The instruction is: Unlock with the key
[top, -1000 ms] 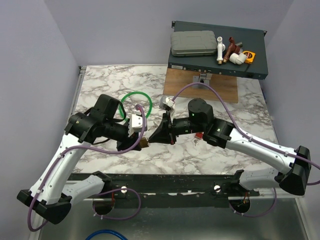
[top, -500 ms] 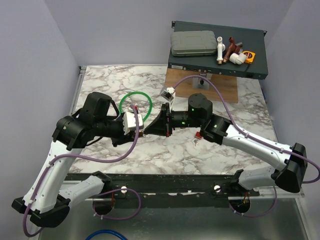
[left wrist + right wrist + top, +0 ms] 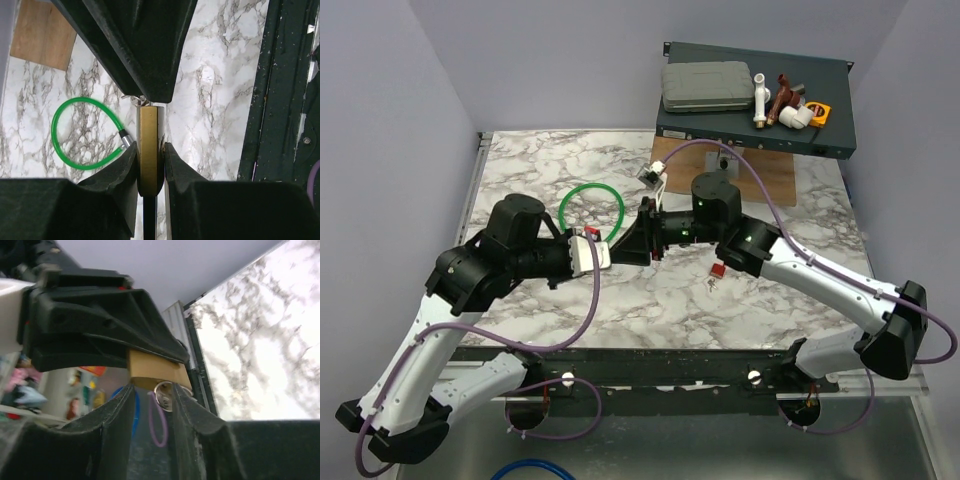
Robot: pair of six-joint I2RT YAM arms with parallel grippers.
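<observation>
Both arms now sit farther back. Your left pincer (image 3: 150, 150) clamps the padlock (image 3: 149, 125), and your right pincer (image 3: 152, 390) opens around the key (image 3: 162, 396) at its base.

Bare table (image 3: 650, 310) at lower centre lets me pass; green cable loop (image 3: 591, 208) and left gripper (image 3: 603, 255) clamping padlock (image 3: 148, 145) block mid-frame.

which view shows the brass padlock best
Left wrist: the padlock sits sharp and edge-on, clamped in the left gripper. Right wrist shows only a brass strip below that gripper; in top external it is almost wholly hidden.
</observation>
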